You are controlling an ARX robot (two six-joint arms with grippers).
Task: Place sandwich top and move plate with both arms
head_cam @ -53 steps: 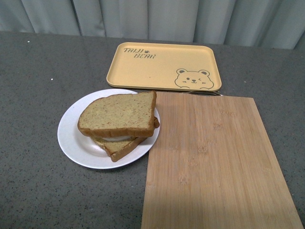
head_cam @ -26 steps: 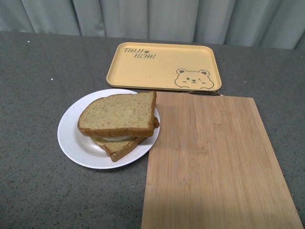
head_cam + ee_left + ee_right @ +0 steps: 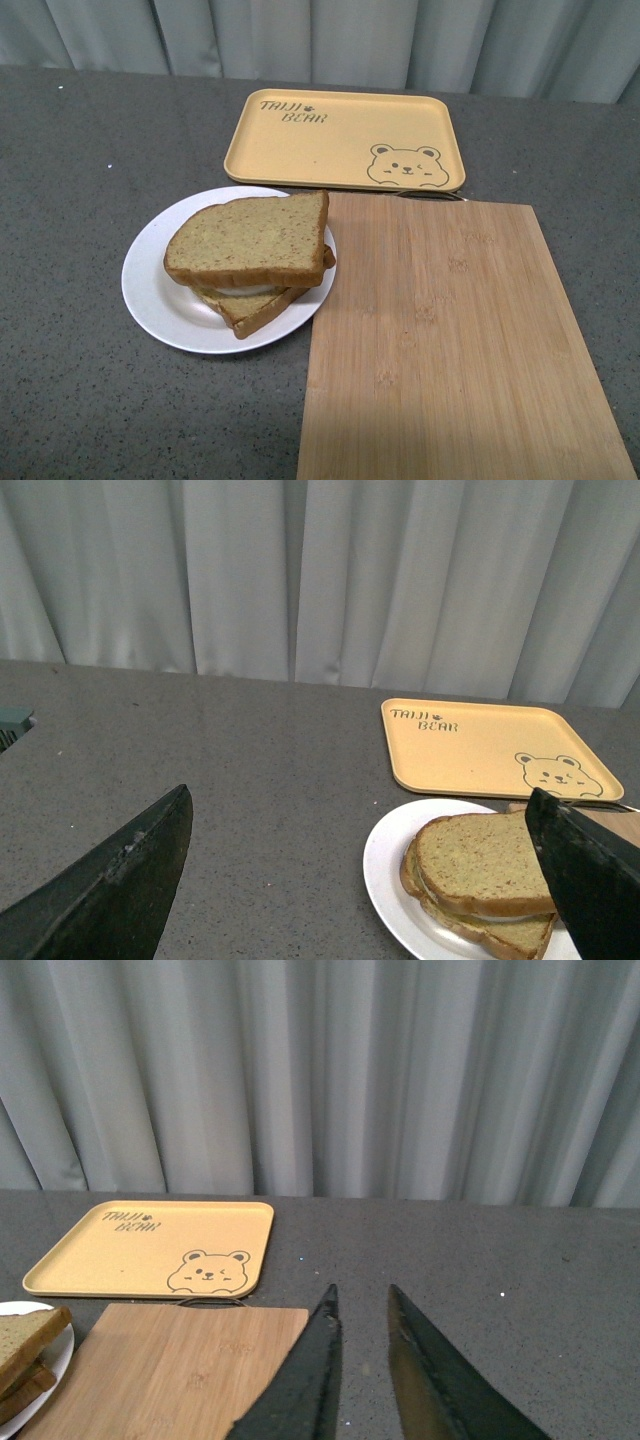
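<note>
The sandwich top (image 3: 250, 240), a plain brown bread slice, lies on a lower slice with a pale filling between them. Both sit on the round white plate (image 3: 150, 290) at the left of the table. In the left wrist view the sandwich top (image 3: 480, 860) and plate (image 3: 385, 865) lie between my left gripper's (image 3: 360, 825) wide-open fingers, further ahead. My right gripper (image 3: 360, 1295) is slightly open and empty above the dark table, right of the board. No arm shows in the front view.
A bamboo cutting board (image 3: 450, 330) lies right of the plate, touching its rim. A yellow bear tray (image 3: 340, 135) sits behind both. A grey curtain (image 3: 320, 40) closes the far table edge. The table (image 3: 70, 160) is dark grey.
</note>
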